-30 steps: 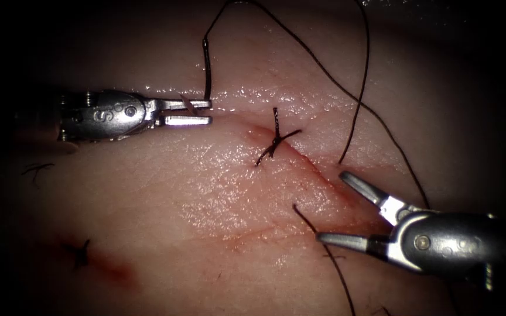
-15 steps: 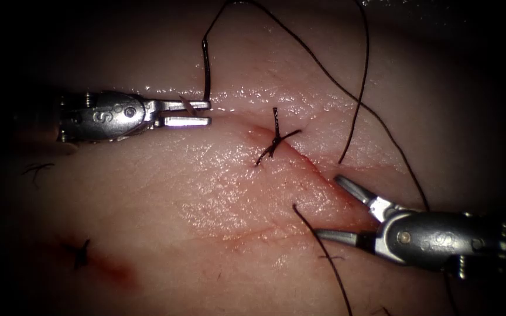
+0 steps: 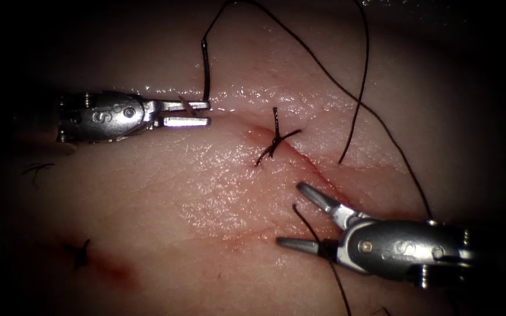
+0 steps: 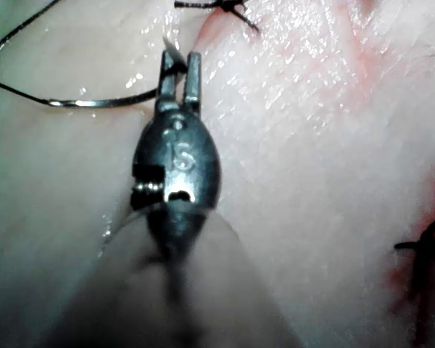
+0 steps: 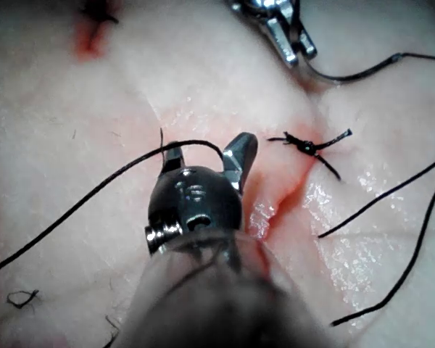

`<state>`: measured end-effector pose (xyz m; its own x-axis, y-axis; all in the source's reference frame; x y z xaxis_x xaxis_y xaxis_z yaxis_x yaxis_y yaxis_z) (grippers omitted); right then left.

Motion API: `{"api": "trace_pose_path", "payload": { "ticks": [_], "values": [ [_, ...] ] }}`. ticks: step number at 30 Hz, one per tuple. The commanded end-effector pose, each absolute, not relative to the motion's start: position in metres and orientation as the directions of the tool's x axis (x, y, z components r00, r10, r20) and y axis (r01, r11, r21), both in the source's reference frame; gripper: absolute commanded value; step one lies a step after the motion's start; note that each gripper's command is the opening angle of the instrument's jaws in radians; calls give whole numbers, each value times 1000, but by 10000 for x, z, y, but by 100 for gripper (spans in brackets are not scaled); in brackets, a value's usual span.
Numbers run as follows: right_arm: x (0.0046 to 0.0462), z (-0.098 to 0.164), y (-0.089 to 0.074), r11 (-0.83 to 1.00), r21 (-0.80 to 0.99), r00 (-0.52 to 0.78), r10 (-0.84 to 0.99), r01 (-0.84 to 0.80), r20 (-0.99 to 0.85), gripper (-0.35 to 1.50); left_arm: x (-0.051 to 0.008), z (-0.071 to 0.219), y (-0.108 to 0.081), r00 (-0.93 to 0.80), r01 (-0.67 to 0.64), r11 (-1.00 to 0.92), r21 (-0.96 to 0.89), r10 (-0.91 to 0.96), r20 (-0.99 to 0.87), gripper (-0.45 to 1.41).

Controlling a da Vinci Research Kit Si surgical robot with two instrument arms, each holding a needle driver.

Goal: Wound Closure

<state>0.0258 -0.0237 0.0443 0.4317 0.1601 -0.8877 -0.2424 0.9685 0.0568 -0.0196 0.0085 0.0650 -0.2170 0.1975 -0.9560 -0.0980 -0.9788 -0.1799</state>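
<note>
Moving left toward the red cut (image 3: 317, 175) in the pale pork tissue (image 3: 206, 193), the right tool (image 3: 294, 216) has its jaws spread wide around a thin dark thread (image 3: 314, 234), holding nothing. Left of the cut, the left tool (image 3: 197, 113) grips the thin curved needle (image 3: 205, 70) near one end, out of the tissue. A knotted black stitch (image 3: 274, 140) sits on the cut.

thread (image 3: 335, 275) runs off the endoscope view's bottom edge.

A: What sort of place is it?
B: A surgical practice bench, a lab setting. The tissue (image 3: 206, 175) is a pale slab bearing a cut (image 3: 300, 161), a tied stitch (image 3: 274, 142) and loose thread (image 3: 358, 88).
A: Anything else?
B: Two metal wristed tools, the left tool (image 3: 197, 114) and the right tool (image 3: 300, 216), work under a narrow spotlight.
</note>
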Motion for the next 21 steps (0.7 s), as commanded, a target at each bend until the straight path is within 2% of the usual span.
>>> {"api": "trace_pose_path", "payload": {
  "ticks": [1, 2, 4, 13, 21],
  "values": [
    [266, 446, -239, 969, 57, 429, 159, -241, -889, 36, -201, 656, 83, -219, -95, -979, -181, 198, -956, -45],
    [265, 445, -240, 969, 58, 428, 159, -240, -889, 17, -201, 656, 83, -219, -95, -979, -181, 198, -955, -45],
    [264, 444, -241, 969, 64, 428, 165, -239, -889, -35, -201, 656, 83, -219, -95, -979, -181, 198, -955, -45],
    [263, 427, -248, 968, 49, 430, 153, -244, -890, -35, -201, 656, 83, -219, -96, -979, -181, 198, -955, -45],
    [314, 384, -286, 986, 14, 429, 84, -164, -899, -35, -203, 655, 82, -218, -90, -979, -182, 198, -956, -45]
  ]
}}
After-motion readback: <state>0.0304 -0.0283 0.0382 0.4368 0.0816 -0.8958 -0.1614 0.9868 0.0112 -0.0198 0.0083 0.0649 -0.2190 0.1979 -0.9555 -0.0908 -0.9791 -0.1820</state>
